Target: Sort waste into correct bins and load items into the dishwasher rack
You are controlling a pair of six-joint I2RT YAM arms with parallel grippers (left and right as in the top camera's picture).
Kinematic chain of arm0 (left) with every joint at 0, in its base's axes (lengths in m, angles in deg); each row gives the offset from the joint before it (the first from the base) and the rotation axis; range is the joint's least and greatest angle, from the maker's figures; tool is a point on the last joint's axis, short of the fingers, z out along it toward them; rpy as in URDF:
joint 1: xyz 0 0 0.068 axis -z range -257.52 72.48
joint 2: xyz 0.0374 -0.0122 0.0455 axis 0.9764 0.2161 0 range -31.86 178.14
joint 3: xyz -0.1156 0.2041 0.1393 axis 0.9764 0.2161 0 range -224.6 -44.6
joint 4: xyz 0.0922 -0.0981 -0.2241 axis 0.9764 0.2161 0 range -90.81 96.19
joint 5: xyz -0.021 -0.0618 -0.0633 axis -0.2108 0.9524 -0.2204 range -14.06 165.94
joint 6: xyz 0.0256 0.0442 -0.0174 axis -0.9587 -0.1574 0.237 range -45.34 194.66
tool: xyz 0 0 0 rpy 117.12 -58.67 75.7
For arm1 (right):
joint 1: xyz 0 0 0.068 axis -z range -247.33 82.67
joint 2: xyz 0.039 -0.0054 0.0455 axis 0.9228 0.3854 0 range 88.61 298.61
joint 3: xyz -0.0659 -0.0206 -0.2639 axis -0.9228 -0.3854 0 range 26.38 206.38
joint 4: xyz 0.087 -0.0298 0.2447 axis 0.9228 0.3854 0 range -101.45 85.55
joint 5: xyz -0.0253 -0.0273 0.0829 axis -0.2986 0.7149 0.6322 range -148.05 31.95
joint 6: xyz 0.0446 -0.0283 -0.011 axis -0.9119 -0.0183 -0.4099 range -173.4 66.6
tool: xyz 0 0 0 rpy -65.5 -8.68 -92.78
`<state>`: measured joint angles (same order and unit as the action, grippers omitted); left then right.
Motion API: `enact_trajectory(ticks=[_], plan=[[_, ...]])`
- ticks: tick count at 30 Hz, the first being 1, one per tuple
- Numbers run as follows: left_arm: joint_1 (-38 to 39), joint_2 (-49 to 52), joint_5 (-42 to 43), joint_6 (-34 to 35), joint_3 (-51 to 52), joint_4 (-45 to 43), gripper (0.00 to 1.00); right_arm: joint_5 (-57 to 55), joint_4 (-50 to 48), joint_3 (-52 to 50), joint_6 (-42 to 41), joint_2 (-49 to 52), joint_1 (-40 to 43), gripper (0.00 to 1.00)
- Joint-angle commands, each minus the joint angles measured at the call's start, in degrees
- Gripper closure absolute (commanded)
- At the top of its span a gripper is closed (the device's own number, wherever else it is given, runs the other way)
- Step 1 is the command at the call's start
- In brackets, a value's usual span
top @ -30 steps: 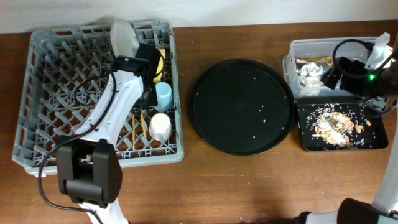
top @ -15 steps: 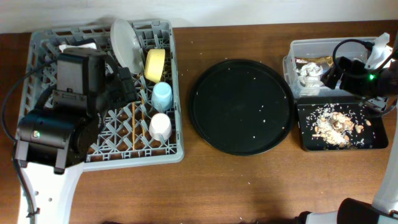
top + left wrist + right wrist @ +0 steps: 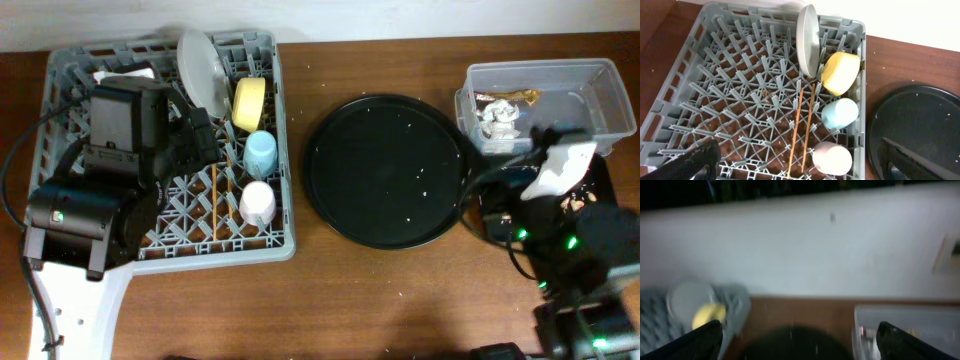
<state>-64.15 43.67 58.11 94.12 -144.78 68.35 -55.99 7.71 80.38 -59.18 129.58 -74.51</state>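
The grey dishwasher rack point(image 3: 60, 120) holds an upright plate point(image 3: 807, 40), a yellow bowl point(image 3: 841, 72), a blue cup point(image 3: 840, 112), a pink cup point(image 3: 832, 157) and wooden chopsticks point(image 3: 799, 125) lying flat. High above the rack, my left gripper point(image 3: 802, 160) is open and holds nothing. The clear tub point(image 3: 575, 75) contains white tissue point(image 3: 497, 118) and a brown-gold wrapper point(image 3: 505, 98). My right arm point(image 3: 565, 240) covers most of the black tray point(image 3: 606, 172) and the food scraps. Facing the back wall, my right gripper point(image 3: 800, 340) is raised, open and empty.
A large round black tray point(image 3: 388, 170) dotted with white crumbs lies between the rack and the bins. The left arm's wrist point(image 3: 75, 215) overhangs the rack's front left. Bare wooden table point(image 3: 400, 300) runs along the front.
My left gripper opened and pulled up and back from the rack's right side. My right arm rose over the bins and tilted up toward the back wall, now covering the black tray.
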Motion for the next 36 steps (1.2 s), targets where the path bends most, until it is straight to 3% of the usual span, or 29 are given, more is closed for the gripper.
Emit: enact_trajectory(ticks=[1,4,7,10,15,30,36], plan=[[-0.2,-0.3,0.0,-0.3,-0.4,-0.1,0.01,-1.1,-14.0,-22.4,-0.2,-14.7,-0.3,0.02],[-0.2,-0.3,0.0,-0.3,-0.4,-0.1,0.01,-0.8,-28.2,-42.4,-0.7,-28.5,-0.3,0.02],[-0.2,-0.3,0.0,-0.3,-0.4,-0.1,0.01,-0.9,-29.7,-53.4,-0.7,-38.8,-0.3,0.02],[-0.2,-0.3,0.0,-0.3,-0.4,-0.1,0.01,-1.9,-27.3,-53.7,-0.6,-40.8,-0.3,0.01],[-0.2,-0.3,0.0,-0.3,-0.4,-0.1,0.01,1.3,-15.0,-53.7,-0.7,-40.8,-0.4,0.02],[-0.2,-0.3,0.0,-0.3,-0.4,-0.1,0.01,1.3,-15.0,-53.7,-0.6,-40.8,-0.3,0.02],[-0.2,-1.5,-4.7,-0.3,0.7,5.9,0.01,1.3,-15.0,-53.7,-0.6,-40.8,-0.3,0.02]])
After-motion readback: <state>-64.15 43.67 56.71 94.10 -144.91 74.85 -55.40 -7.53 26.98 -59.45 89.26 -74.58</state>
